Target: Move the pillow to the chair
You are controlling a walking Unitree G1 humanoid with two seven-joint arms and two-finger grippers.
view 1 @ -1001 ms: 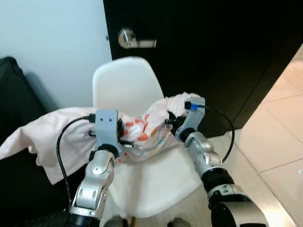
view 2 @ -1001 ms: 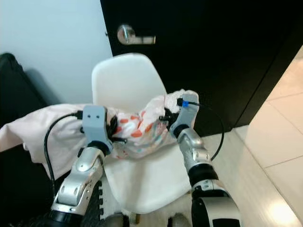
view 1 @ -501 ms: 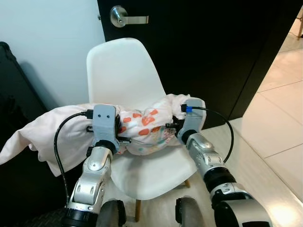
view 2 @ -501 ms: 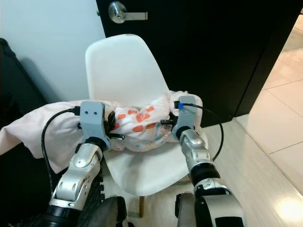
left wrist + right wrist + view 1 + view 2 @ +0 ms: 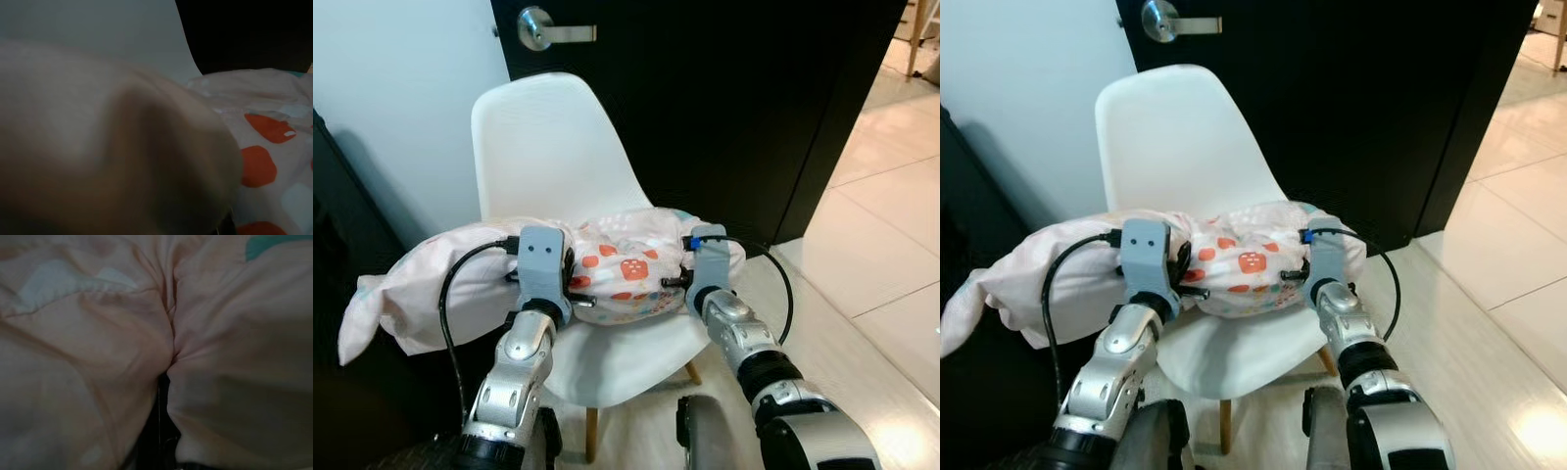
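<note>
White chair point(image 5: 548, 147) before a black door point(image 5: 734, 98); the pillow point(image 5: 617, 269) is held above its seat, one end hanging past the left edge. Left gripper point(image 5: 570, 284) and right gripper point(image 5: 677, 279) pinch the pillow from either side, fingers clamped into the fabric.

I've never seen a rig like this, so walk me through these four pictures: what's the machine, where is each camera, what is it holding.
It is a humanoid robot with two silver arms. Two pictures come from cameras in its head, looking down; two from cameras on its wrists, pressed close against fabric. The left gripper and the right gripper press a pink pillow with orange spots between them, over the seat of a white chair. Behind stands a black door. The fingers are buried in the cloth.
</note>
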